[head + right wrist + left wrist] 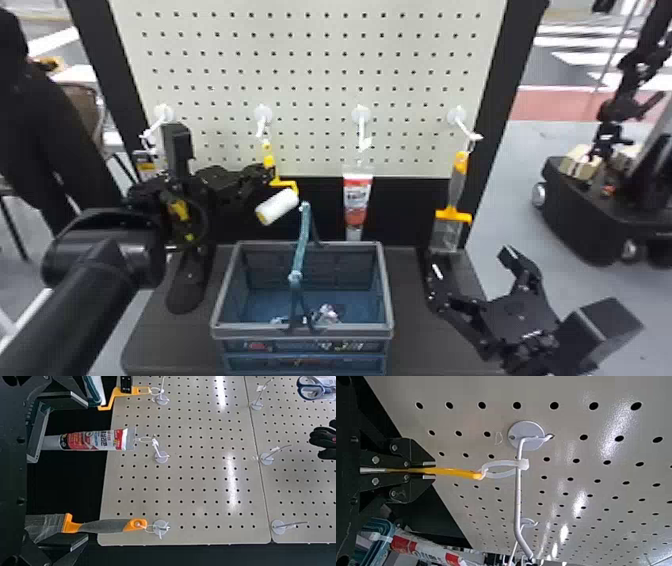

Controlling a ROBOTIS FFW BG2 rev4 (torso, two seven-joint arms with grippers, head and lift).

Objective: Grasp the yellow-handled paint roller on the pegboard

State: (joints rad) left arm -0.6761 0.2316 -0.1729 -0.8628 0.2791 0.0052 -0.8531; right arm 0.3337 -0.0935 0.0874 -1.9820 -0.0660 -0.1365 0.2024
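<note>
Two flat fingers of the left tool (431, 471) are closed on the yellow handle (453, 471) of the paint roller (278, 205). In the head view it hangs left of centre, from the second hook (262, 116) of the pegboard (310, 75), with its white sleeve just above the blue basket (300, 331) on the worktop (405, 280). The roller is judged light and stiff — a thin, smooth handle that may slip, and a soft sleeve best left unsqueezed. Hold is best taken mid-handle, short of the white loop (500, 469) tying it to the hook. The right tool (475, 272) is held wide open — empty — at lower right.
</note>
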